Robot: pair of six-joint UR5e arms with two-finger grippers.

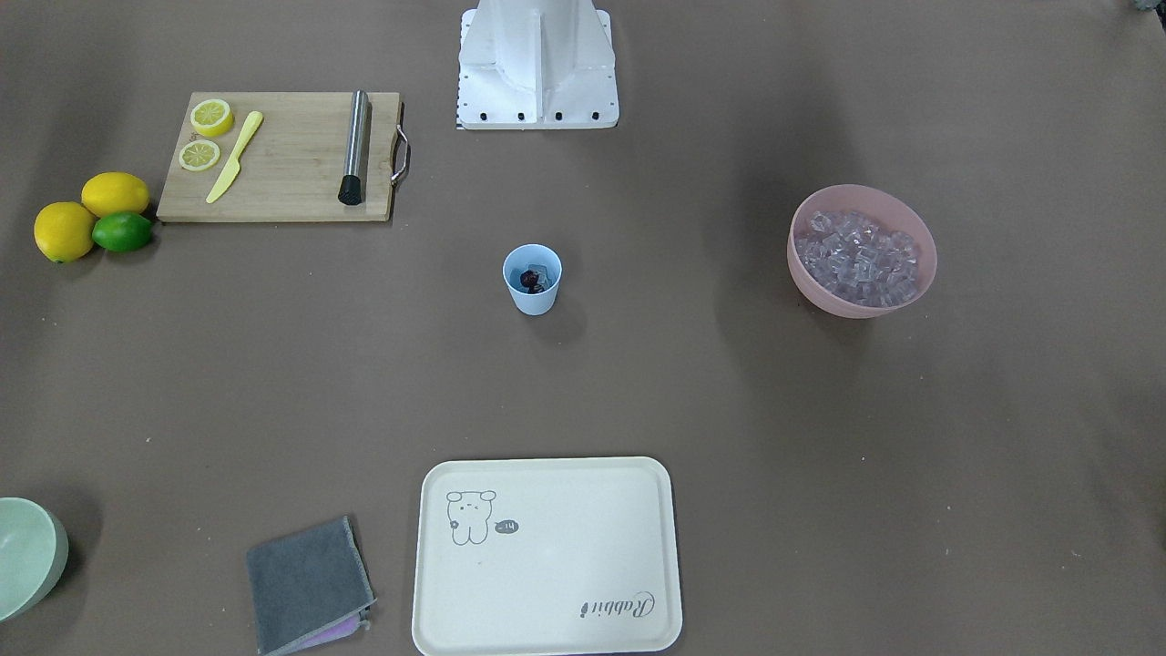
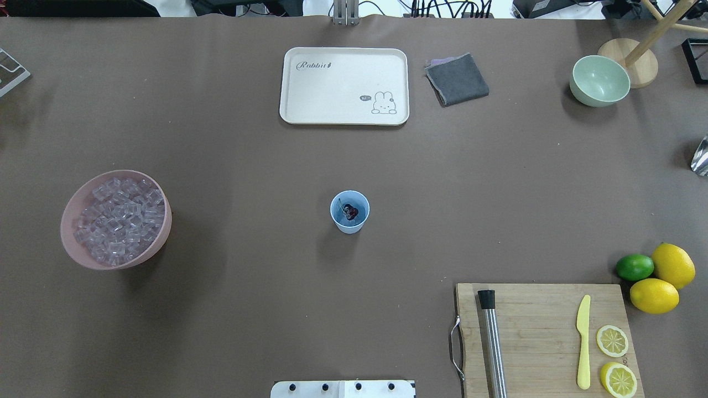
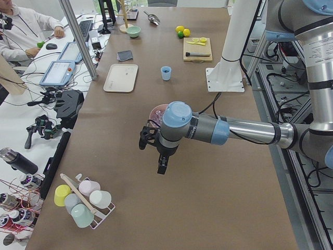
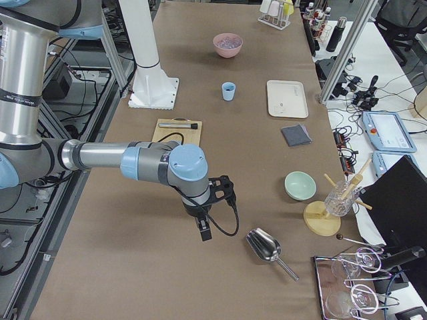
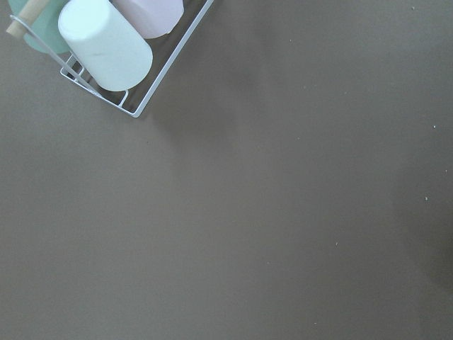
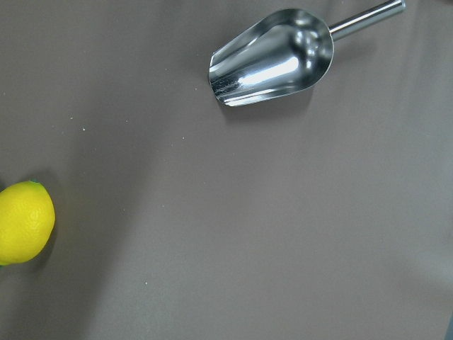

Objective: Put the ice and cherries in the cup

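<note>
The light-blue cup (image 1: 532,282) stands upright mid-table, also in the overhead view (image 2: 349,221). Dark red cherries (image 1: 530,279) and a clear ice cube (image 1: 542,270) lie inside it. More ice (image 2: 119,219) fills the pink bowl (image 2: 72,243) on my left side. My left gripper (image 3: 162,165) hangs over bare table beyond the bowl, far from the cup; it shows only in the exterior left view, so I cannot tell its state. My right gripper (image 4: 203,230) hangs near a metal scoop (image 4: 265,248); I cannot tell its state either.
A cutting board (image 2: 542,337) holds a muddler, a yellow knife and lemon slices. Two lemons and a lime (image 2: 635,267) lie beside it. A cream tray (image 2: 344,85), a grey cloth (image 2: 457,79) and a pale green bowl (image 2: 599,81) sit far. A cup rack (image 5: 106,49) is below my left wrist.
</note>
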